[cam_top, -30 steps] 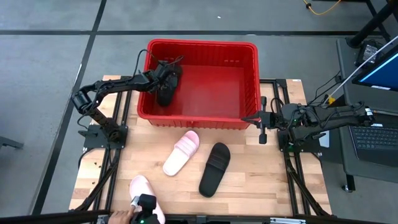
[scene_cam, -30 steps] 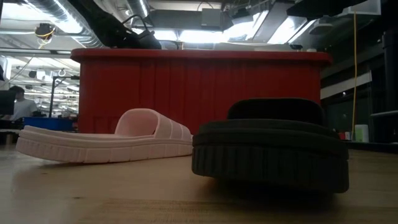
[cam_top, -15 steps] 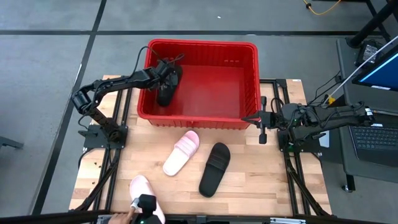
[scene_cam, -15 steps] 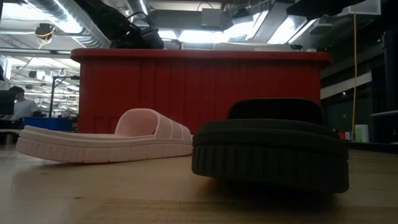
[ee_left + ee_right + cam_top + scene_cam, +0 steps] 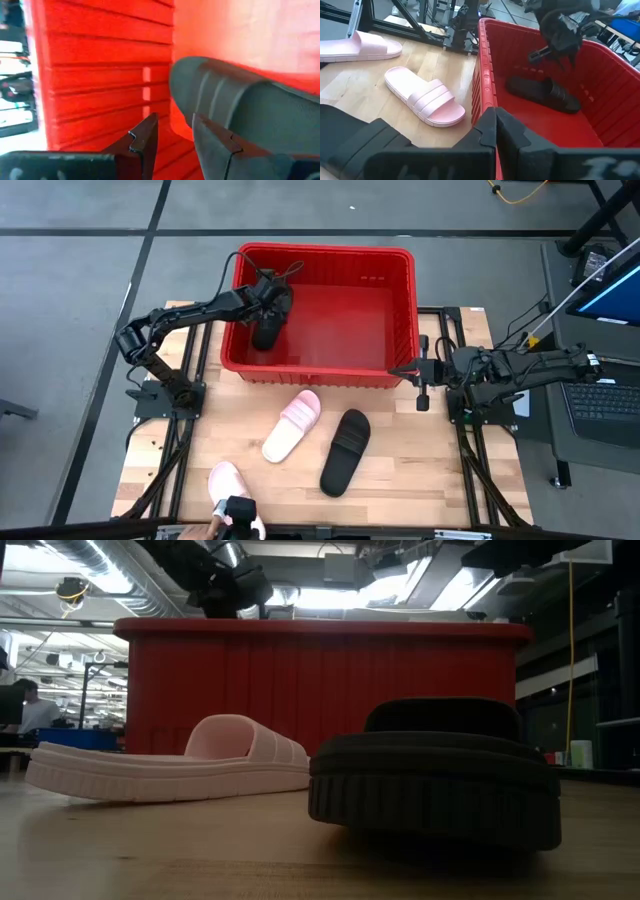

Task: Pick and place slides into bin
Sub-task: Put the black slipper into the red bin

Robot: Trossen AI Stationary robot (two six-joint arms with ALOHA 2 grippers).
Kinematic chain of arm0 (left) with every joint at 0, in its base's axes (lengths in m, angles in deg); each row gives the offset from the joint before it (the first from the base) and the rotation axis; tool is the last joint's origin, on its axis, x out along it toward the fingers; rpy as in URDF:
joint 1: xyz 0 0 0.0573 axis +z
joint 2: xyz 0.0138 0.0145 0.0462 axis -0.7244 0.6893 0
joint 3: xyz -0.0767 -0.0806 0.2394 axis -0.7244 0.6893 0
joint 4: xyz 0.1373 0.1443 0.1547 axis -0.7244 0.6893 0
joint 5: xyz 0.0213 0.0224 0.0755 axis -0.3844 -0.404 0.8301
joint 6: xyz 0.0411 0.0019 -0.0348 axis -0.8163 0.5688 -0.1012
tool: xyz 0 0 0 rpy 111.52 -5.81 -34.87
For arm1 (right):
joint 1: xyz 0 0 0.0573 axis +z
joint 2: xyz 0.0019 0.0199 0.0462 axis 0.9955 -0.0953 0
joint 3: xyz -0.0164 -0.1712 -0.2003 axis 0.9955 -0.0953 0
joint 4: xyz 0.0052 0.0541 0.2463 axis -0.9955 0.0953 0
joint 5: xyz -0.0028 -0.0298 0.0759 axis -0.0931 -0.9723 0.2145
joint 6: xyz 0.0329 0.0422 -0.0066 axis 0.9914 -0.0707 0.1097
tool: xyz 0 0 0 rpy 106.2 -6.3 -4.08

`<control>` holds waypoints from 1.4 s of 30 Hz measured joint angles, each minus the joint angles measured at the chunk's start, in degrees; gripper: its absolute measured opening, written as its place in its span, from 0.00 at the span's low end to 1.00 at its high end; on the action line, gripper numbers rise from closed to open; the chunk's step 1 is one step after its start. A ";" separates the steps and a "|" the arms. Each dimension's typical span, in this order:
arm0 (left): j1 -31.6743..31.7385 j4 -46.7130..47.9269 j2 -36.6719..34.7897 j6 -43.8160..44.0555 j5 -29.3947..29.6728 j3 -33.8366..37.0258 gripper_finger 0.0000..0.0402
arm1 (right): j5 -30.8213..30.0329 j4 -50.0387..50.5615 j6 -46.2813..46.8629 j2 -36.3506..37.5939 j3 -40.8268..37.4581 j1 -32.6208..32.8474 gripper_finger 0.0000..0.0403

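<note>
The red bin (image 5: 400, 290) stands at the table's far side. One black slide (image 5: 545, 92) lies sole down on the bin's floor, next to its left wall. My left gripper (image 5: 560, 37) hangs open above that slide, apart from it; its fingers (image 5: 145, 145) have nothing between them. On the table in front of the bin, a pink slide (image 5: 292, 425) and a second black slide (image 5: 345, 451) lie on their soles. Another pink slide (image 5: 225, 478) is at the near edge. My right gripper (image 5: 422, 370) is shut beside the bin's near right corner.
The bin's ribbed walls (image 5: 100, 75) stand close around my left gripper. A person's hand (image 5: 205, 530) and a small dark device (image 5: 238, 512) show at the table's near edge, by the pink slide. Bare wood lies right of the black slide on the table.
My left gripper has risen inside the bin, away from the black slide, and has stayed open. The slide has kept its place on the bin's floor.
</note>
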 joint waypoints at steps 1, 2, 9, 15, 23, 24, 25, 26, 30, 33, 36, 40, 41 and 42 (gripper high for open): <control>-0.40 0.61 0.00 -0.14 0.71 -0.77 0.29 | 0.00 0.01 -0.01 0.00 0.00 0.00 0.01; -0.79 1.36 0.00 -0.17 1.65 -1.54 0.29 | 0.00 0.01 0.00 0.00 0.00 0.01 0.01; -3.35 4.06 -1.57 0.27 5.17 -5.23 0.29 | 0.00 0.81 -0.03 0.00 0.00 0.00 0.01; -6.22 3.97 -5.69 0.68 5.22 -5.35 0.29 | 0.00 0.89 -0.32 0.00 0.00 0.00 0.01; -11.42 5.42 -14.69 8.17 4.56 -5.35 0.27 | 0.00 0.89 -0.39 0.00 0.00 0.02 0.01; -12.02 6.32 -15.90 9.89 3.47 -5.33 0.25 | 0.00 0.88 -0.42 0.00 0.00 0.01 0.01; -12.66 6.97 -17.17 11.68 1.75 -5.16 0.23 | 0.00 0.88 -0.46 0.00 0.00 0.00 0.01; -13.23 7.66 -18.46 13.36 -0.18 -4.78 0.20 | 0.00 0.89 -0.50 0.00 0.00 0.01 0.01; -15.12 11.04 -23.01 18.25 -7.23 -2.72 0.08 | 0.00 0.63 -2.28 0.00 -0.17 0.00 0.01; -16.41 13.37 -25.67 21.06 -10.70 -1.48 0.02 | 0.00 0.80 -3.12 -0.02 -0.37 0.00 0.01; -17.69 12.90 -28.36 21.05 -13.58 0.85 0.01 | 0.00 0.75 -2.16 0.00 -0.37 0.00 0.01; -18.70 12.40 -31.38 22.49 -16.81 3.59 0.00 | 0.03 0.75 -0.66 0.00 -0.37 0.00 0.01; -18.76 11.89 -32.10 23.01 -17.44 4.39 0.00 | 0.04 0.75 -0.33 0.00 -0.37 0.02 0.01; -18.99 11.04 -32.82 23.50 -17.85 5.37 0.01 | 0.08 0.75 -0.31 0.00 -0.37 0.00 0.01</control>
